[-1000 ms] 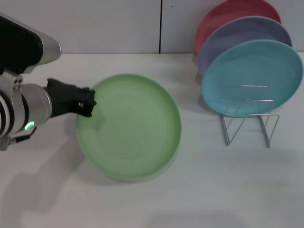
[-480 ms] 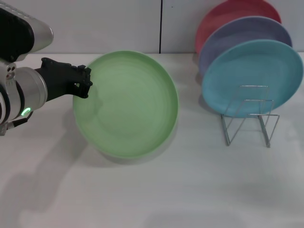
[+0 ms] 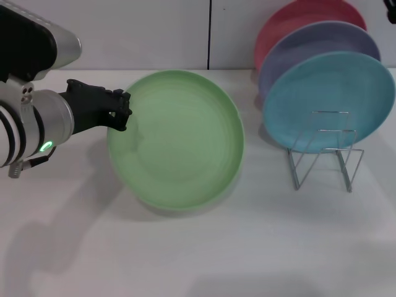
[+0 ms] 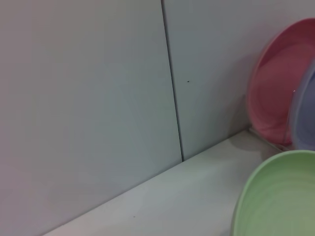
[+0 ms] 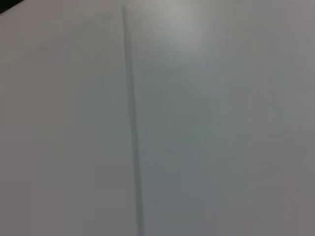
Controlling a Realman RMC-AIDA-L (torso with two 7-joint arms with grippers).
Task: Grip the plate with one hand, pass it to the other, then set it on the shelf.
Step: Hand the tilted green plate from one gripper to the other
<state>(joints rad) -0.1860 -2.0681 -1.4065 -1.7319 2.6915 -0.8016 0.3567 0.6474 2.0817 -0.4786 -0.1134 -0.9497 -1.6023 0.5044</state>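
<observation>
The light green plate [image 3: 179, 142] hangs tilted above the white table, its shadow under its near edge. My left gripper [image 3: 124, 111], black on a silver-white arm with a green light, is shut on the plate's left rim. The plate's rim also shows in the left wrist view [image 4: 280, 196]. The wire shelf [image 3: 325, 154] stands at the right, apart from the plate. A small dark part of my right arm [image 3: 391, 12] shows at the top right corner of the head view; its fingers are hidden. The right wrist view shows only the wall.
A sky-blue plate [image 3: 328, 93], a lavender plate [image 3: 309, 46] and a pink-red plate [image 3: 297, 15] stand upright at the back of the shelf. The pink-red plate [image 4: 275, 98] also shows in the left wrist view. The wall is close behind the table.
My left gripper has lifted the green plate away from the table's front, first back and up, then a little to the right toward the shelf.
</observation>
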